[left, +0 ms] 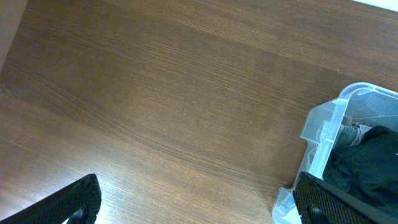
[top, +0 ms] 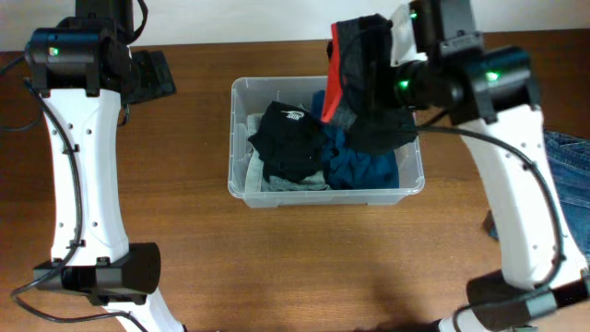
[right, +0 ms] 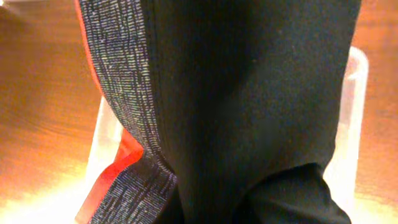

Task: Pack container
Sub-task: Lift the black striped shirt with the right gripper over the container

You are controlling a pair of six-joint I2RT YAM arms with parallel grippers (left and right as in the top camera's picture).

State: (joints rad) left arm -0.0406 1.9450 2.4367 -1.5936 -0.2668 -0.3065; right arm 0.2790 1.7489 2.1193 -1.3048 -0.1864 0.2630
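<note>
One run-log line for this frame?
right gripper: shut on black red-banded garment, above right side of container | left gripper: open, over table | clothes already inside | step: drop pending

Left arm [top: 78,166] extends with jaws wide apart; right arm [top: 521,166] raised, jaws pinching a black garment [top: 364,65].

Brown wood table [left: 155,93], visible grain, smooth with a soft sheen. Clear plastic container [top: 323,196], glossy, smooth. The hanging garment [right: 261,93] is matt black cloth with a ribbed grey knit band and orange-red trim. Black folded garment [top: 288,138], blue cloth [top: 369,168], grey cloth [top: 297,184]: matt, soft. Smooth white plastic arm shells [top: 83,166], slightly glossy.
</note>
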